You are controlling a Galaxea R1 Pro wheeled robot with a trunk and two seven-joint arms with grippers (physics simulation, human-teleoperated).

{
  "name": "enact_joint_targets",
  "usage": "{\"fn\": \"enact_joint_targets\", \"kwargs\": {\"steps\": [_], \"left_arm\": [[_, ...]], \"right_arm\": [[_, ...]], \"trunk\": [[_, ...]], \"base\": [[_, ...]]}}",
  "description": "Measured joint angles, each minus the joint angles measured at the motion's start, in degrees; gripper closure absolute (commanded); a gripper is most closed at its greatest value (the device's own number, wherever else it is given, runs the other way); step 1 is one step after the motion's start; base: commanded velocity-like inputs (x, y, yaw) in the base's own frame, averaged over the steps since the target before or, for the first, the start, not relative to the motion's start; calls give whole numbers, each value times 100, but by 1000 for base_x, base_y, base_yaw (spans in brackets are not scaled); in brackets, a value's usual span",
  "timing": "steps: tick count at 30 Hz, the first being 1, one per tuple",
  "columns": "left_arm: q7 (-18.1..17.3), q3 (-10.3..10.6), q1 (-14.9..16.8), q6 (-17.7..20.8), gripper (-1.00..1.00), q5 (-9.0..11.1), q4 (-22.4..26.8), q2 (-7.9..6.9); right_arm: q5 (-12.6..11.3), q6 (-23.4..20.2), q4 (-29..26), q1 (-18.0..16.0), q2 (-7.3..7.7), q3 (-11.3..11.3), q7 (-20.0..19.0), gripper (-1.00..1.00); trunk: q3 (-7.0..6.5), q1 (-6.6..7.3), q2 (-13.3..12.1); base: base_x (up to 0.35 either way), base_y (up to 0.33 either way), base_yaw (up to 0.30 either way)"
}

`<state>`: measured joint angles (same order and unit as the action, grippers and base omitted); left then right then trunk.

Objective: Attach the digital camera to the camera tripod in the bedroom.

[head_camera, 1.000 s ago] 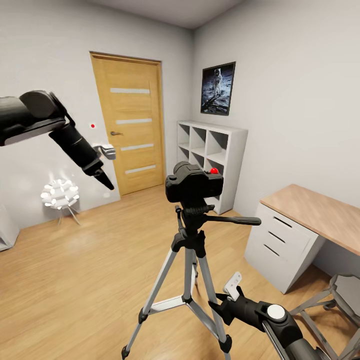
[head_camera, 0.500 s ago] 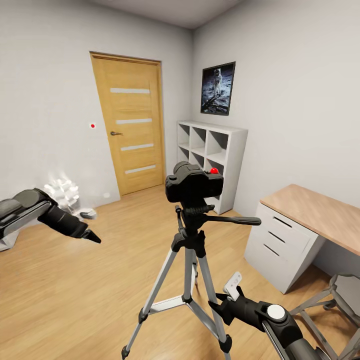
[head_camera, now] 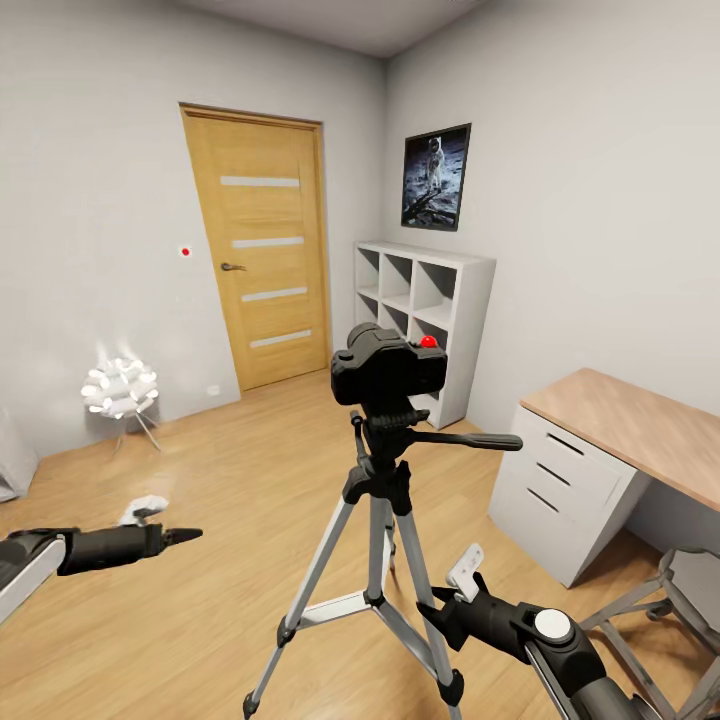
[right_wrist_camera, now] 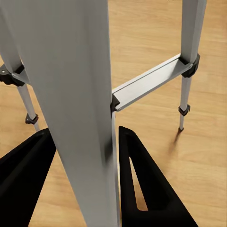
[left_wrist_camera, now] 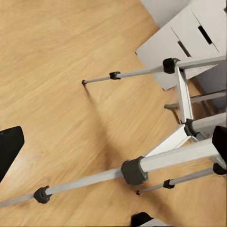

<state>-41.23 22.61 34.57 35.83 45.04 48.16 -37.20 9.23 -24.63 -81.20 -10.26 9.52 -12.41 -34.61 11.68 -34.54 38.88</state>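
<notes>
The black digital camera (head_camera: 385,370), red button (head_camera: 428,342) on top, sits on the head of the camera tripod (head_camera: 383,490) in the middle of the bedroom floor. The pan handle (head_camera: 470,440) points right. My left gripper (head_camera: 185,535) hangs low at the left, well apart from the tripod; in its wrist view the fingers stand wide apart, so the left gripper (left_wrist_camera: 118,135) is open above the tripod's silver legs (left_wrist_camera: 179,158). My right gripper (head_camera: 428,606) is low beside the tripod's front right leg. The right gripper (right_wrist_camera: 84,130) is open, with a silver leg (right_wrist_camera: 71,71) between its fingers.
A wooden door (head_camera: 260,245) stands at the back, a white cube shelf (head_camera: 425,320) in the corner. A desk with white drawers (head_camera: 590,470) and a chair (head_camera: 690,590) are at the right. A white spiky lamp (head_camera: 120,388) sits on the floor at the left.
My left arm has swung down from shoulder height near the door to the lower left. The camera, tripod and right arm have stayed put.
</notes>
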Motion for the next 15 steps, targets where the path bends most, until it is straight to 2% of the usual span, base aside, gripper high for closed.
{"fn": "enact_joint_targets", "kwargs": {"steps": [3,6,8,9,10,11,12,13,15], "left_arm": [[25,-182,-344,-867,-100,93,-335,265],[34,-272,-547,-1444,-100,205,-760,589],[74,-304,-632,-1675,-100,236,-1053,833],[159,-327,-698,-1821,-100,245,-1384,1067],[223,-340,-728,-1878,-100,260,-1562,1181],[225,-342,-727,-1879,-100,266,-1567,1184],[372,-349,-769,-1962,-100,261,-1886,1338],[377,-354,-769,-1963,-100,273,-1897,1345],[551,-360,-796,-2055,-100,276,-2168,1452]], "right_arm": [[-2,-5,-1,1,-2,2,2,100],[-1,-1,-2,1,0,2,1,100],[-1,1,-5,4,1,0,0,100],[5,1,-10,7,0,-2,0,100],[4,1,-9,7,-2,-2,0,100],[12,7,-8,7,-1,-2,0,100],[13,1,-16,12,-3,-3,-1,100],[10,1,-13,11,-3,-3,0,100],[9,-1,-17,14,-5,-3,0,100]], "trunk": [[0,0,0],[0,0,0],[0,0,0],[1,0,0],[0,0,0],[-1,0,0],[1,0,0],[0,0,1],[0,0,0]], "base": [[0,0,0],[0,0,0],[0,0,0],[0,0,0],[0,0,0],[0,0,0],[0,0,0],[0,0,0],[0,0,0]]}}
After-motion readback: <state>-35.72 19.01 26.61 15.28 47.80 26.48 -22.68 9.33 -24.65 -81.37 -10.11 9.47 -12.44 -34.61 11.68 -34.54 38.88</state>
